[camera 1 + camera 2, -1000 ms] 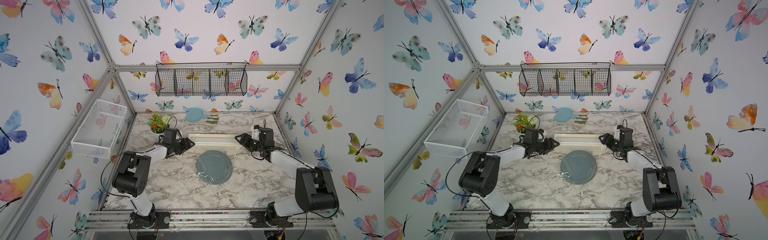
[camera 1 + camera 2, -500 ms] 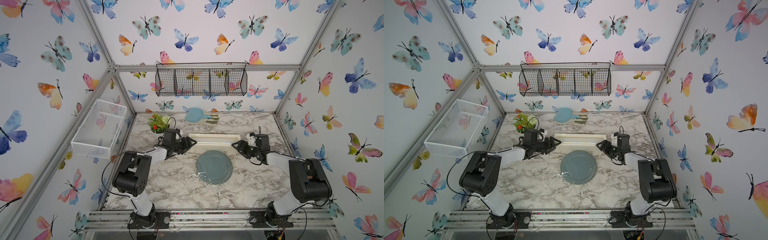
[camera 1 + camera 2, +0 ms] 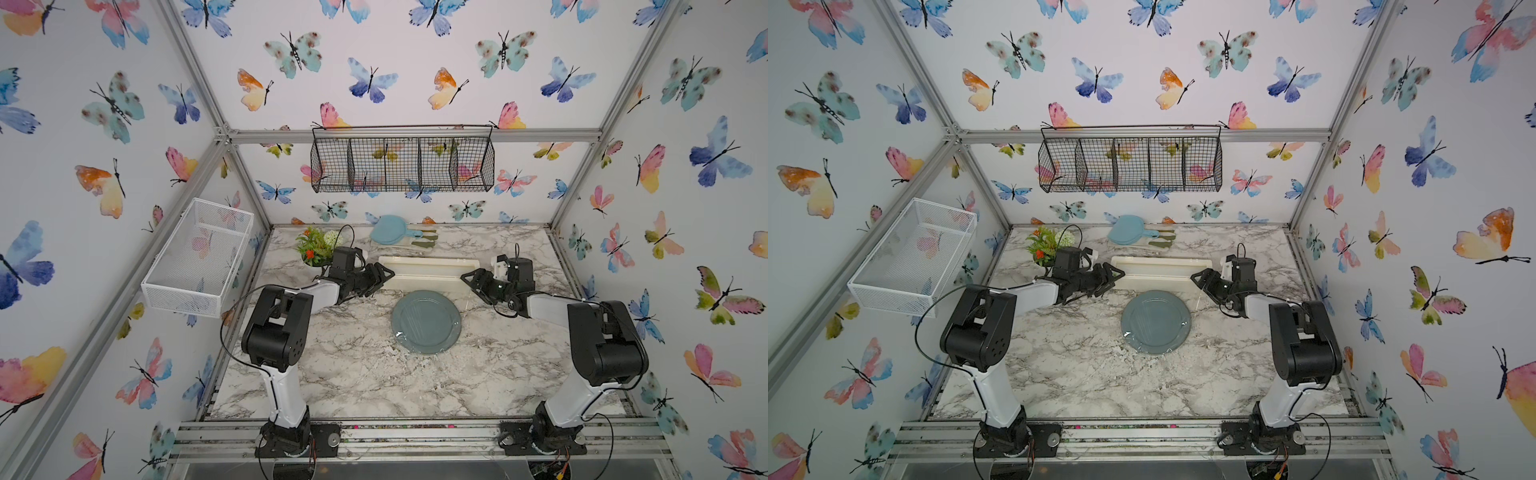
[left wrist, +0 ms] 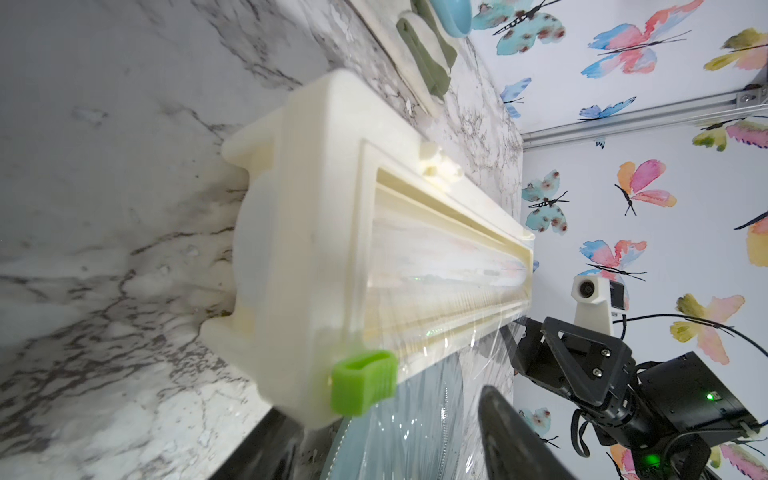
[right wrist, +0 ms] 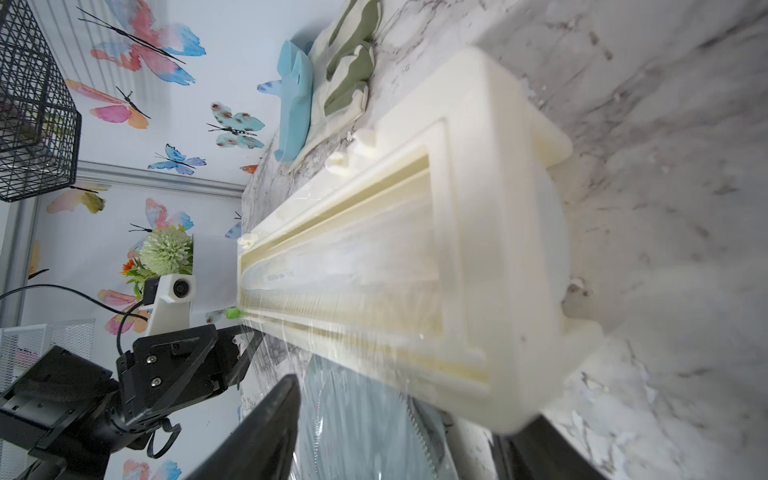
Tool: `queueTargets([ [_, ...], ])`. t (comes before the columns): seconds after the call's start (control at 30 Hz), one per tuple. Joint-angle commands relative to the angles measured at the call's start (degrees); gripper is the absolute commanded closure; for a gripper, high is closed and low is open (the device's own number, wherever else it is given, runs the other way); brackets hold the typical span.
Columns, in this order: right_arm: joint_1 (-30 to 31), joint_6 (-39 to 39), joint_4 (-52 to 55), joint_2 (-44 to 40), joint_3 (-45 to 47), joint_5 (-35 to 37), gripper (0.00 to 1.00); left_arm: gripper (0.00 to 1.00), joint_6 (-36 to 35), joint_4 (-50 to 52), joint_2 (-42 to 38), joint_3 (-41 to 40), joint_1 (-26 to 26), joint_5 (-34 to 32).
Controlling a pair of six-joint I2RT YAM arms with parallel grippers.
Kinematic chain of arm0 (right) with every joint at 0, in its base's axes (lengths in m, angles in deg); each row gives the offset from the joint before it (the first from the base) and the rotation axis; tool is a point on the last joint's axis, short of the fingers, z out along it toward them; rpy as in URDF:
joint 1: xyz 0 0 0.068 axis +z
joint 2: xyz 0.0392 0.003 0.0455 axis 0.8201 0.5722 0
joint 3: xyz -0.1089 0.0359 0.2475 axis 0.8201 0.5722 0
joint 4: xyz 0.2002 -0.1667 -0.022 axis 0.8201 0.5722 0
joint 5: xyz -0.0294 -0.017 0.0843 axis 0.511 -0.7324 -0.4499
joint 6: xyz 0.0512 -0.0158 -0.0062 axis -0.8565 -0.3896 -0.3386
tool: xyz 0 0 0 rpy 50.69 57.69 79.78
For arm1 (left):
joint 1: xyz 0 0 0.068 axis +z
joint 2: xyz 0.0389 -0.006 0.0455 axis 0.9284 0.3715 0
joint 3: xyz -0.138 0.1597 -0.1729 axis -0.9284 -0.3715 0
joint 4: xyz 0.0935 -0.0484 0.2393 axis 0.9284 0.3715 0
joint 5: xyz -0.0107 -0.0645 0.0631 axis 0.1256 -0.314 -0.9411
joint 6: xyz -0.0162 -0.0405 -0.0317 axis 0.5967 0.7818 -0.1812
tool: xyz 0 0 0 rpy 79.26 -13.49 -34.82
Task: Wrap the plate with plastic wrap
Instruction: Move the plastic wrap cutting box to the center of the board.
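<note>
**Ana:** Any writing on the long cream-white rectangular dispenser box (image 3: 428, 272)?

**Ben:** Its faces look plain in both wrist views. The only mark is the small bright-green ribbed slider (image 4: 363, 388) at its left end.

**Ana:** How do the arms stand?

**Ben:** Both rise from the rail at the near edge of the white-and-grey marble tabletop (image 3: 353, 365). Each bends at the elbow and stretches a low forearm toward the box. The left gripper (image 3: 382, 284) is just beside the box's left end and the right gripper (image 3: 469, 284) just beside its right end. They point at each other along the box.

**Ana:** And the claws?

**Ben:** Both are spread apart and grip nothing. In the left wrist view the black fingers (image 4: 511, 440) stand wide on either side of the film. The right wrist view shows the same, with its fingers (image 5: 266, 428) well apart. I cannot tell whether either fingertip touches the box.

**Ana:** Where is the plate?

**Ben:** The round, muted grey-blue dinner plate (image 3: 426, 322) lies flat on the marble just in front of the box, between the two arms. Both top views show it (image 3: 1155, 322).

**Ana:** The wrap?

**Ben:** The thin, clear, wrinkled plastic wrap (image 4: 415, 424) runs from the box's front edge down over the plate. Glints show on the plate's near rim.

**Ana:** What's behind?

**Ben:** A light-blue round board with a handle (image 3: 386, 234) lies by the back wall, and a small potted plant with orange flowers (image 3: 316, 245) stands behind the left gripper.
</note>
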Motion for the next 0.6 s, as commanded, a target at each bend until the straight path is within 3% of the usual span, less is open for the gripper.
queueTargets([
  [0.0, -0.39, 1.22, 0.11, -0.17, -2.86, 1.07, 0.28, 0.34, -2.8, -0.02, -0.1, 1.57, 0.64, -0.13],
  [0.2, -0.34, 7.85, 17.24, -7.12, -3.1, 10.24, 0.31, 0.34, -9.1, 7.12, -4.69, 1.0, 1.07, -3.84],
  [0.37, 0.94, 12.64, 26.86, -13.64, -4.27, 20.97, 0.34, 0.36, -12.28, 11.68, -9.85, 0.37, 1.34, -11.02],
  [0.57, 13.72, 15.24, 31.16, -9.97, -15.88, 31.09, 0.35, 0.35, -20.96, 20.48, -5.16, 9.82, 1.23, -15.6],
])
